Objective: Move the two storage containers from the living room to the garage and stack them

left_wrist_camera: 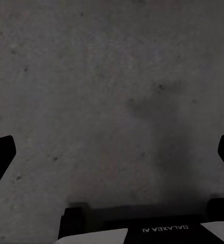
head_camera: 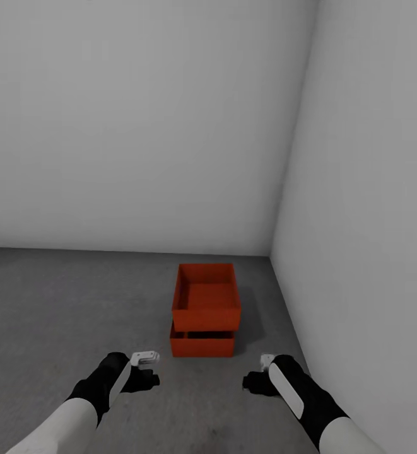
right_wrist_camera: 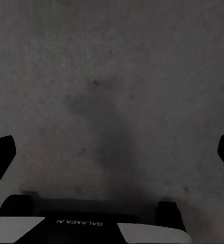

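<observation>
Ahead, stacked containers [head_camera: 205,309]; wrist views show floor [left_wrist_camera: 112,101].

Corner of bare room: pale grey-white back wall [head_camera: 139,126] meeting right wall [head_camera: 372,189]. Below back wall, dark grey speckled concrete floor [head_camera: 57,302]. Dim, even light; no furnishings.

One red-orange storage container [head_camera: 206,296] sits stacked, slightly askew, on the other [head_camera: 202,345].

"GALAXEA AI" on both pincers [left_wrist_camera: 112,152] [right_wrist_camera: 112,152].
</observation>
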Tool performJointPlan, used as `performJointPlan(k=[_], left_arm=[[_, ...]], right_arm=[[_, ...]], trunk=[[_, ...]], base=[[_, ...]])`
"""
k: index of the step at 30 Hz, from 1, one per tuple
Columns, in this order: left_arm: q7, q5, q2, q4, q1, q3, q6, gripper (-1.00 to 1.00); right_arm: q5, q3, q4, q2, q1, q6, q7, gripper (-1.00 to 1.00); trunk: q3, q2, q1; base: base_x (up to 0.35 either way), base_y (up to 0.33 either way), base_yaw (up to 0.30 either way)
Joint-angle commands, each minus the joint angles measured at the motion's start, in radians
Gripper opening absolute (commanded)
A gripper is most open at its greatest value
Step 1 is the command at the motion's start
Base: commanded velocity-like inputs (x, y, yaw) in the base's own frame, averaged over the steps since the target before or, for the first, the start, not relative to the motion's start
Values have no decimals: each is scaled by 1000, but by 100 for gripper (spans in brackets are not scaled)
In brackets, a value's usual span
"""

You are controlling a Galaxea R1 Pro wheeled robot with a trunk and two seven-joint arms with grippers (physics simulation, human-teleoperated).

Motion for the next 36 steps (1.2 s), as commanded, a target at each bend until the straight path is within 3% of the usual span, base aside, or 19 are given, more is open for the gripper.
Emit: performJointPlan(k=[1, 11, 15, 20, 28, 33, 36], left_arm=[[-4, -2, -1, -2, 0, 7, 6, 100], [-3, -2, -1, -2, 1, 7, 6, 100], [-4, -2, 0, -1, 1, 7, 5, 100], [-4, -2, 1, 3, 29, 7, 5, 100], [-4, -1, 2, -2, 170, 9, -8, 100], [-3, 0, 3, -2, 247, 13, -73, 100], [-2, 0, 3, -2, 295, 52, -126, 100]], right_arm=[[-11, 6, -1, -2, -1, -10, -9, 100], [-11, 7, 55, -3, -1, -112, -8, 100], [-12, 7, 77, -3, -1, -131, -8, 100], [-11, 7, 186, -3, -1, -150, -6, 100], [-9, 9, 454, 0, -1, -510, -6, 100], [-7, 8, 570, -1, -1, -619, -6, 100], [-7, 8, 599, -3, -1, -642, -6, 100]], trunk=[[-1, -1, 0], [-1, -1, 0], [12, 27, -15], [27, 62, -35], [52, 118, -65], [68, 153, -84], [77, 174, -96]], base=[[0, 0, 0], [0, 0, 0], [0, 0, 0], [0, 0, 0], [0, 0, 0], [0, 0, 0], [0, 0, 0]])
